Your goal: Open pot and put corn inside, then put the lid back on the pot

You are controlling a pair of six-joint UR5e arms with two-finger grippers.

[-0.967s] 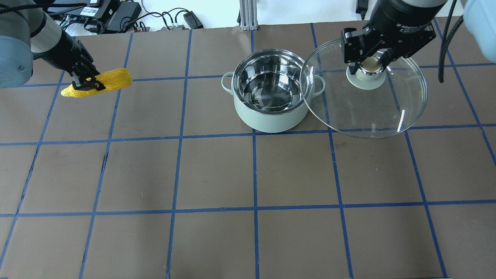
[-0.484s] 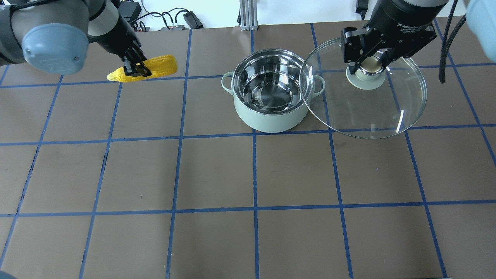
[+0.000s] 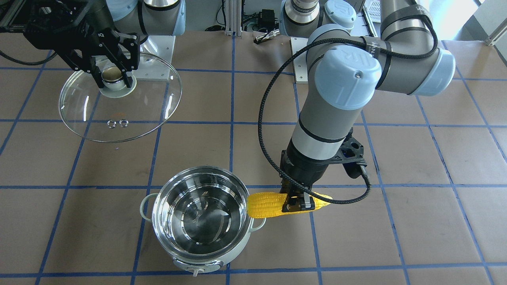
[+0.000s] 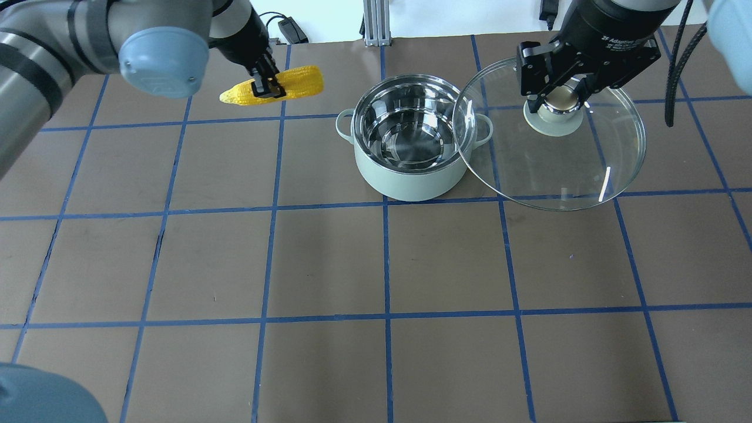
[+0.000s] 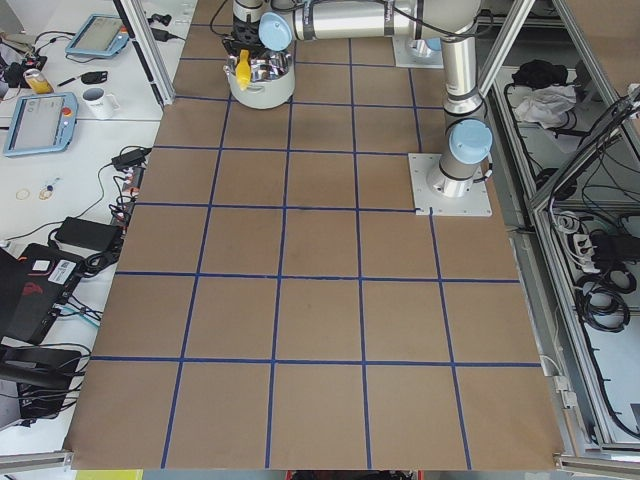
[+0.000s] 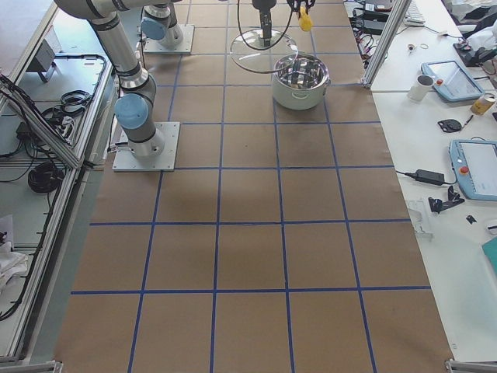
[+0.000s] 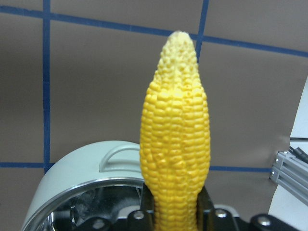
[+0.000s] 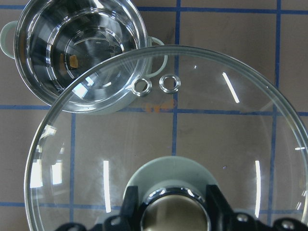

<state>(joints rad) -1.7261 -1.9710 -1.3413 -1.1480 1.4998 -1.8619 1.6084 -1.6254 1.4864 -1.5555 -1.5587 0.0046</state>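
Observation:
The pale mint pot (image 4: 411, 170) stands open, its steel inside empty; it also shows in the front view (image 3: 206, 257) and the right wrist view (image 8: 79, 53). My left gripper (image 4: 269, 87) is shut on the yellow corn (image 4: 299, 81) and holds it in the air, just left of the pot. In the front view the corn (image 3: 265, 205) nearly reaches the pot's rim. My right gripper (image 4: 558, 100) is shut on the knob of the clear glass lid (image 4: 564, 170) and holds it up, right of the pot. The lid's edge overlaps the pot's right handle.
Brown table (image 4: 376, 264) with blue tape grid. Cables and power boxes (image 4: 176, 23) lie beyond the far edge. An aluminium post (image 4: 376, 23) stands behind the pot.
My left arm has carried the corn to the right, from the far left to just beside the pot. The right gripper and the lid have not moved.

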